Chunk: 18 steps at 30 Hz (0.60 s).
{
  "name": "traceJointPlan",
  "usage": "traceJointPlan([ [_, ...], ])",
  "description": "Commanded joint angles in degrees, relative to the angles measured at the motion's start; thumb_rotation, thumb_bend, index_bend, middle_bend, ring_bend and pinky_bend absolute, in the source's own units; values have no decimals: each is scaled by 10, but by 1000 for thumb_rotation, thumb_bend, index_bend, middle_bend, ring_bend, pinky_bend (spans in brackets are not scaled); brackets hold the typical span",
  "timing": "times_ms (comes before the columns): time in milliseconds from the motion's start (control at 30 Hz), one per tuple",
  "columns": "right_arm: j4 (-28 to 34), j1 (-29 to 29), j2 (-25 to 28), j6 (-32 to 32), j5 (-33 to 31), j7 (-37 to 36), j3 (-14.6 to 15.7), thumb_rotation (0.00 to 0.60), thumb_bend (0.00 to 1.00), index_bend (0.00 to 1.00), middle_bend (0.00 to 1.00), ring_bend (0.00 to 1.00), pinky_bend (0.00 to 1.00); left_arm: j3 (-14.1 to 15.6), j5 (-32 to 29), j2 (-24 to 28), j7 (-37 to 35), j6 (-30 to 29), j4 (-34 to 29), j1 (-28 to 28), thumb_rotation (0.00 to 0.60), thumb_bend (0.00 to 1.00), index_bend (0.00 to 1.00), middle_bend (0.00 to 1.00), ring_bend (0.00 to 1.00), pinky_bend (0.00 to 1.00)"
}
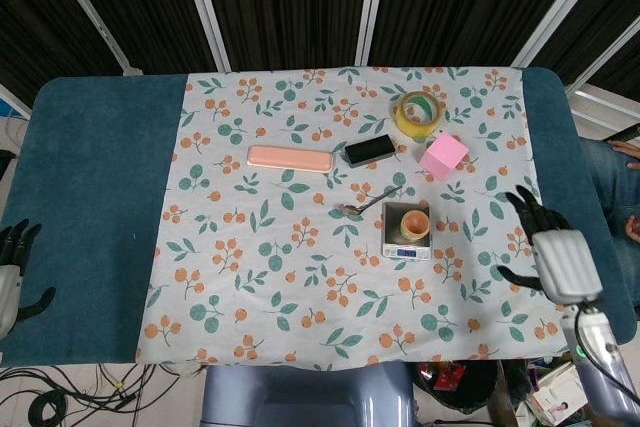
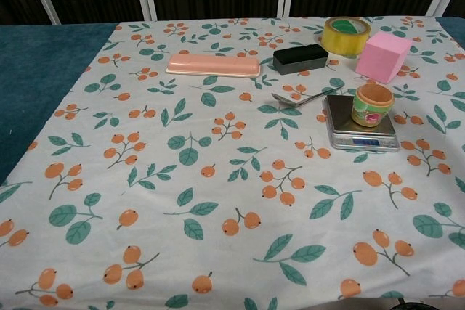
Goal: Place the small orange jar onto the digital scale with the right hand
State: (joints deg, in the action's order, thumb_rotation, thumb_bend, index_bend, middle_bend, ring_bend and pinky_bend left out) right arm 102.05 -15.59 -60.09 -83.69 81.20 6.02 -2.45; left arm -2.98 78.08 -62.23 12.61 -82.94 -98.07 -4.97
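Observation:
The small orange jar [image 1: 415,224] [image 2: 371,104] stands upright on the silver digital scale [image 1: 406,247] [image 2: 360,135], with nothing touching it. My right hand [image 1: 554,251] hovers well to the right of the scale, near the table's right edge, fingers spread and holding nothing; the chest view does not show it. My left hand [image 1: 14,265] hovers at the far left edge of the table, fingers apart and empty.
A metal spoon [image 1: 367,203] [image 2: 304,97] lies just left of the scale. Behind it sit a black box [image 1: 369,150], a pink cube [image 1: 443,156], a yellow tape roll [image 1: 418,113] and a long peach case [image 1: 290,159]. Floral cloth [image 1: 300,277] covers the table's middle.

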Motion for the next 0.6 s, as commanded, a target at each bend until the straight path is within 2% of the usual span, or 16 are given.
traceJointPlan([
  [33,-10,70,-19,-61,32,42,49,600,47,0,9,182,222,0,1,-1,0,-2,1,1,600,254,63,11,5,0],
  [167,-36,94,-45,-80,38,64,57,600,46,0,10,182,222,2,6,-2,4,-5,2,2,600,254,63,11,5,0],
  [300,-59,102,-62,-74,36,55,56,600,47,0,12,181,222,5,24,-5,16,-18,13,4,600,255,63,11,5,0],
  [600,-90,105,-79,-73,42,49,40,600,47,0,12,179,222,16,66,-13,-7,-33,34,6,600,255,63,11,5,0],
])
